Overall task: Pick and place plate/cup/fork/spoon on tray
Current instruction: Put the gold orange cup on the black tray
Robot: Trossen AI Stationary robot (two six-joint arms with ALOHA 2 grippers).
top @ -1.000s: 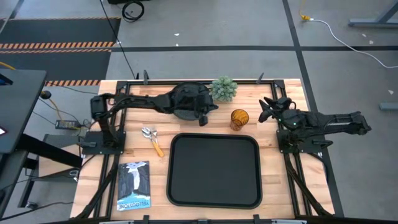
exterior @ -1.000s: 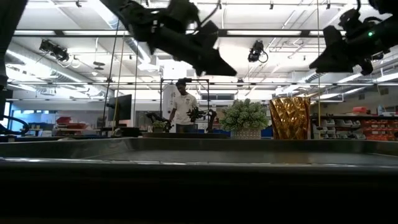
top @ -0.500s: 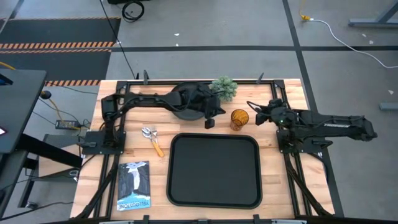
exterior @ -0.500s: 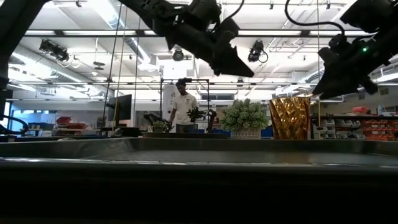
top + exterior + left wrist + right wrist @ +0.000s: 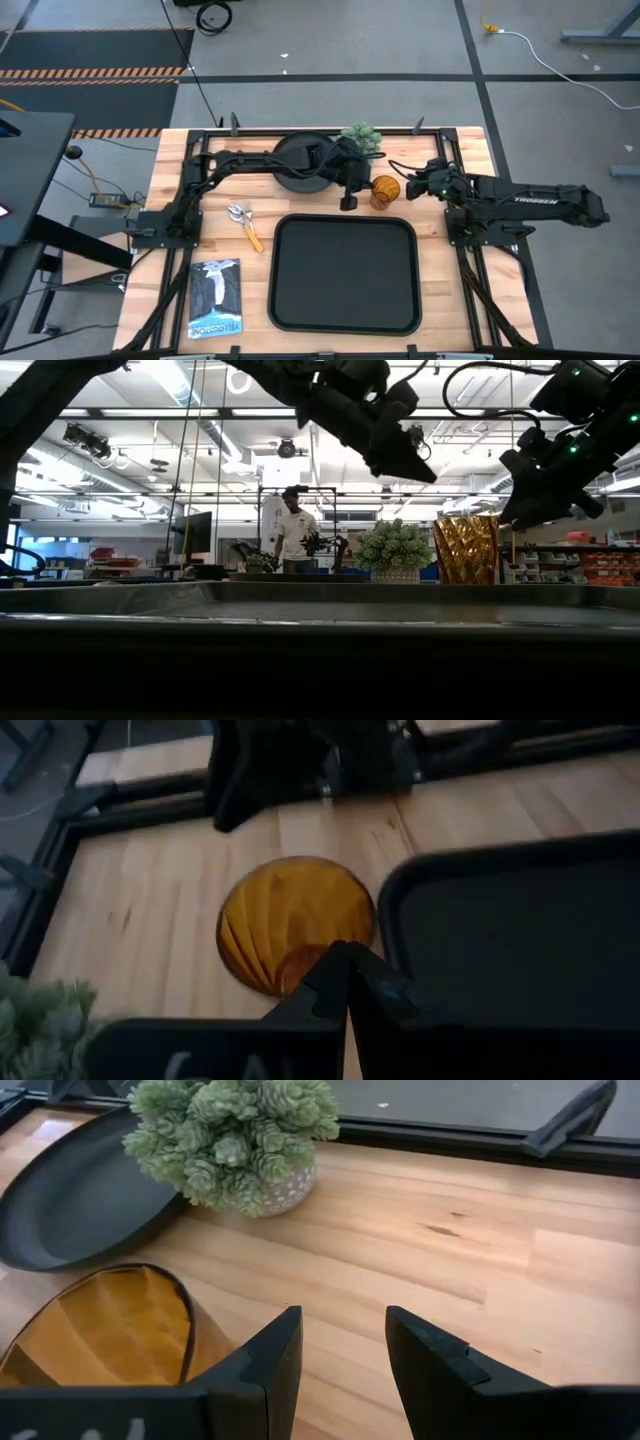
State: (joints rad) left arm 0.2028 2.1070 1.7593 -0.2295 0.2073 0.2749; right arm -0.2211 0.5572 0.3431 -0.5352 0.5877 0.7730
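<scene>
The amber cup [image 5: 385,190] stands upright on the table between my two grippers, just beyond the tray's [image 5: 345,272] far right corner. My left gripper [image 5: 348,200] is shut and empty; it hovers high above the table just left of the cup [image 5: 295,925]. My right gripper [image 5: 343,1350] is open just right of the cup [image 5: 100,1330] at about rim height and touches nothing. The round black plate [image 5: 298,170] lies flat at the far middle, partly under my left arm. The fork and spoon [image 5: 243,222] lie together left of the tray.
A small potted plant [image 5: 362,138] stands just beyond the cup, next to the plate. A book [image 5: 215,297] lies at the near left. Black frame rails run along the table's edges. A person [image 5: 295,532] stands in the room behind.
My left gripper has gone toward the table's right edge, from over the plate to beside the cup. My right gripper has come down to about the cup's rim height. The cup, plate, fork and spoon have stayed still.
</scene>
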